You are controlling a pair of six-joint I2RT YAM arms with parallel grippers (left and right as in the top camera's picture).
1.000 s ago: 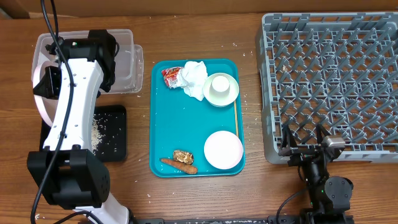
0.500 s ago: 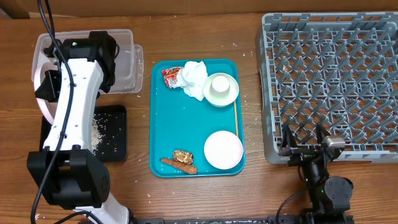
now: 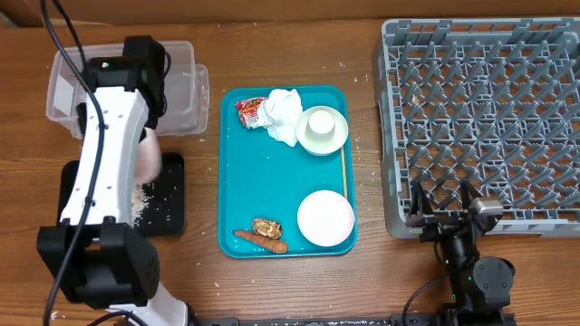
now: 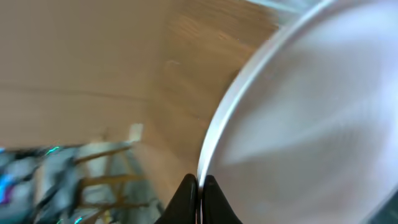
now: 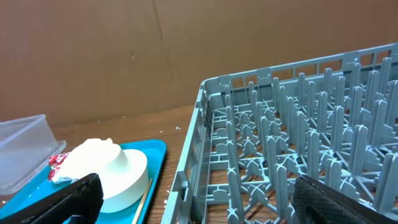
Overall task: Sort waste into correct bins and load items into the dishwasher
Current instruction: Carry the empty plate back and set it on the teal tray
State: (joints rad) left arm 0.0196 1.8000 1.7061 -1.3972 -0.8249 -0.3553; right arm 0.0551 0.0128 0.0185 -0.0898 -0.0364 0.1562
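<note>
My left gripper (image 4: 200, 186) is shut on the rim of a pale pink plate (image 4: 298, 112), held on edge. In the overhead view the plate (image 3: 149, 156) shows under my left arm, above the black tray (image 3: 168, 204) that holds rice. My right gripper (image 3: 443, 210) is open and empty at the front edge of the grey dish rack (image 3: 489, 118). The rack also shows in the right wrist view (image 5: 280, 155), between the spread fingers (image 5: 199, 199). The teal tray (image 3: 245, 181) holds a white cup (image 3: 321, 127) on a dish and a white bowl (image 3: 325, 218).
On the teal tray lie a crumpled napkin (image 3: 283, 113), a red wrapper (image 3: 248, 111), a chopstick (image 3: 343, 177), a carrot (image 3: 258, 241) and a brown food scrap (image 3: 266, 226). A clear plastic bin (image 3: 186, 91) stands at the back left.
The plate has swung from the left side of my left arm, by the clear bin, to the right under the arm, over the black tray. The right arm has not moved.
</note>
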